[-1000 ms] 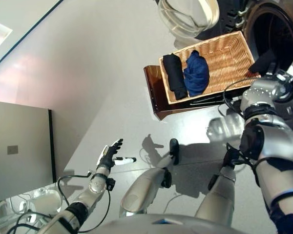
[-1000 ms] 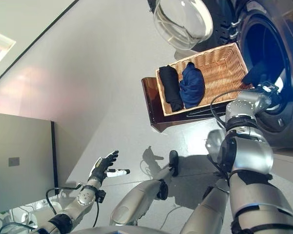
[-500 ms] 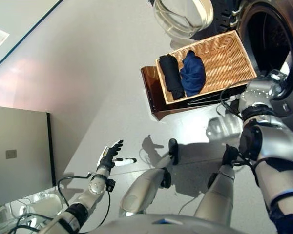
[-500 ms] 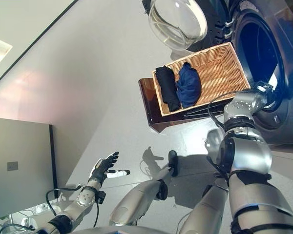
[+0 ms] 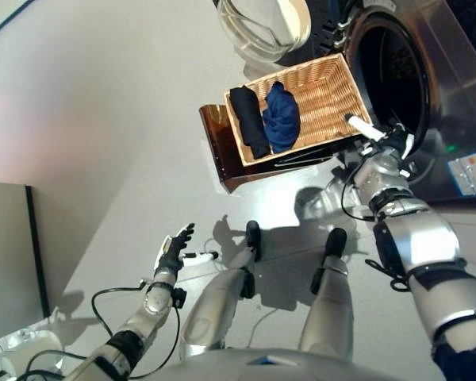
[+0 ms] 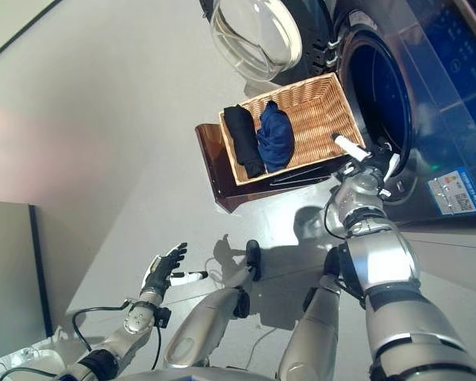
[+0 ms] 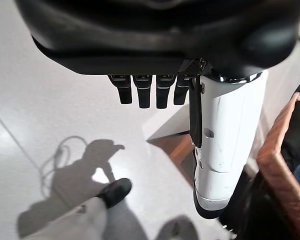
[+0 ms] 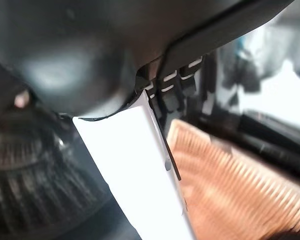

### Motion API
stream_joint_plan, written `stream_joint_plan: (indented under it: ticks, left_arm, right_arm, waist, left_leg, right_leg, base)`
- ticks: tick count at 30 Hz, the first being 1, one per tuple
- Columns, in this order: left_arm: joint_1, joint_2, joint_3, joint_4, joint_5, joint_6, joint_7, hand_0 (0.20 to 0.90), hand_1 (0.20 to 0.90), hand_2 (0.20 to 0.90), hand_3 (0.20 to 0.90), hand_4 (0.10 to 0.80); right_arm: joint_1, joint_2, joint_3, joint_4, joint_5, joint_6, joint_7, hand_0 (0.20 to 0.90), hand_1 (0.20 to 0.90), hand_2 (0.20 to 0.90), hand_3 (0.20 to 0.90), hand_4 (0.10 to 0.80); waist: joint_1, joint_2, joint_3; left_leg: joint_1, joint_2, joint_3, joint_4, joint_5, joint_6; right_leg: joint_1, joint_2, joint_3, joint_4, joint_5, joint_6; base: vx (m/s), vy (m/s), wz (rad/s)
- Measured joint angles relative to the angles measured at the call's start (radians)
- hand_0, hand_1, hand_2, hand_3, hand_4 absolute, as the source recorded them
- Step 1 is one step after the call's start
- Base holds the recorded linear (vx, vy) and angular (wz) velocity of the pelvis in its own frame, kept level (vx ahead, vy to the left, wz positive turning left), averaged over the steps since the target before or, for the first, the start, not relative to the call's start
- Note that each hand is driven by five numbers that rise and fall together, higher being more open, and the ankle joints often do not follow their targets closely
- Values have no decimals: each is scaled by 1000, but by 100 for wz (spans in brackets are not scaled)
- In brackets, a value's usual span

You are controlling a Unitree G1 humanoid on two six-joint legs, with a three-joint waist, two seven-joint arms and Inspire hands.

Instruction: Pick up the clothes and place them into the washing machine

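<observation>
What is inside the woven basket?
The tan woven wicker basket holds two pieces of clothing at its left end: a rolled black garment and a crumpled dark blue garment beside it. Anything lying under them is covered.

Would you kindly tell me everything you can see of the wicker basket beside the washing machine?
The wicker basket is rectangular, woven of light tan cane, open-topped and shallow. It rests on a dark brown wooden stand in front of the washing machine's open drum. Inside, at the end away from the machine, lie a rolled black garment and a crumpled dark blue garment, side by side; the rest is bare weave. The right hand hovers near its machine-side corner; contact cannot be told.
</observation>
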Motion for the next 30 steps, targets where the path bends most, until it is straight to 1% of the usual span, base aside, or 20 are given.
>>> stream_joint_plan:
  ticks: [2, 4, 7, 8, 10, 13, 17, 20, 23, 25, 28, 30]
  left_arm:
    - [-12, 0, 6, -12, 6, 0, 4, 900, 900, 900, 900, 800]
    - [-20, 0, 6, -16, 22, -1, 8, 900, 900, 900, 900, 800]
    - [-26, 1, 10, -26, 29, -1, 26, 900, 900, 900, 900, 800]
    - [-31, 2, 11, -29, 30, -1, 30, 900, 900, 900, 900, 800]
    - [-29, 12, 14, -53, 35, -1, 38, 900, 900, 900, 900, 800]
    - [-44, 12, 14, -56, 42, 0, 38, 900, 900, 900, 900, 800]
    - [-57, 16, 41, -72, 43, 0, 42, 900, 900, 900, 900, 800]
    - [-86, 31, 57, -101, 43, -1, 64, 900, 900, 900, 900, 800]
    - [-130, 41, 78, -107, 43, -1, 68, 900, 900, 900, 900, 800]
    - [-141, 48, 92, -129, 43, -1, 81, 900, 900, 900, 900, 800]
    - [-144, 56, 92, -137, 46, 0, 82, 900, 900, 900, 900, 800]
    - [-143, 57, 92, -141, 48, 0, 85, 900, 900, 900, 900, 800]
  right_arm:
    - [0, -3, 33, 1, -72, 1, -1, 900, 900, 900, 900, 800]
    - [-7, -2, 44, -6, -127, 1, -1, 900, 900, 900, 900, 800]
    - [-18, 7, 50, -7, -155, 1, -1, 900, 900, 900, 900, 800]
    - [-20, 11, 52, -8, -163, 2, -1, 900, 900, 900, 900, 800]
    - [-25, 27, 71, -9, -164, 9, -1, 900, 900, 900, 900, 800]
    - [-30, 40, 84, -8, -165, 16, -2, 900, 900, 900, 900, 800]
    - [-59, 50, 87, 5, -165, 16, -1, 900, 900, 900, 900, 800]
    - [-89, 51, 87, 13, -164, 16, -2, 900, 900, 900, 900, 800]
    - [-139, 49, 87, 13, -164, 16, -2, 900, 900, 900, 900, 800]
    - [-163, 51, 87, 12, -164, 16, -1, 900, 900, 900, 900, 800]
    - [-169, 50, 87, 16, -164, 16, -1, 900, 900, 900, 900, 800]
    - [-169, 49, 87, 23, -164, 16, -2, 900, 900, 900, 900, 800]
  waist:
    - [3, -14, 2]
    - [8, -26, 8]
    - [9, -35, 14]
    - [12, -45, 21]
    - [20, -67, 35]
    - [37, -84, 47]
    - [52, -88, 67]
    - [68, -93, 90]
    - [89, -101, 108]
    - [95, -103, 121]
    - [102, -104, 125]
    - [105, -104, 125]
  left_leg:
    - [-15, 8, -14, 12, -1, -2]
    - [-20, 12, -20, 15, 0, -4]
    - [-38, 18, -39, 29, -2, -7]
    - [-41, 20, -46, 28, -2, -12]
    - [-44, 24, -54, 28, 0, -15]
    - [-55, 25, -57, 30, 1, -16]
    - [-80, 25, -70, 43, 2, -18]
    - [-112, 27, -92, 73, -2, -23]
    - [-166, 28, -99, 126, -16, -25]
    - [-192, 27, -106, 158, -27, -26]
    - [-203, 26, -113, 176, -32, -28]
    - [-216, 25, -117, 195, -39, -29]
  right_leg:
    - [0, 5, -13, -2, 2, -4]
    - [1, 8, -26, -1, 1, -10]
    - [1, 12, -40, -2, 1, -18]
    - [2, 12, -48, 1, -7, -20]
    - [1, 16, -52, 1, -3, -25]
    - [-4, 17, -56, -5, -2, -27]
    - [-13, 17, -71, -3, -1, -27]
    - [-24, 16, -88, 14, -12, -42]
    - [-74, 8, -87, 66, -30, -52]
    - [-97, 1, -87, 101, -45, -56]
    - [-103, -5, -89, 114, -51, -56]
    - [-107, -7, -90, 116, -54, -52]
  base:
    - [3, -9, 14]
    - [12, 6, 12]
    - [77, 4, 12]
    - [118, 8, 15]
    - [25, 28, 7]
    - [22, 17, 6]
    - [11, 27, 11]
    - [-6, 45, 19]
    - [16, 46, 13]
    - [43, 52, 11]
    - [52, 41, 6]
    - [52, 37, 4]
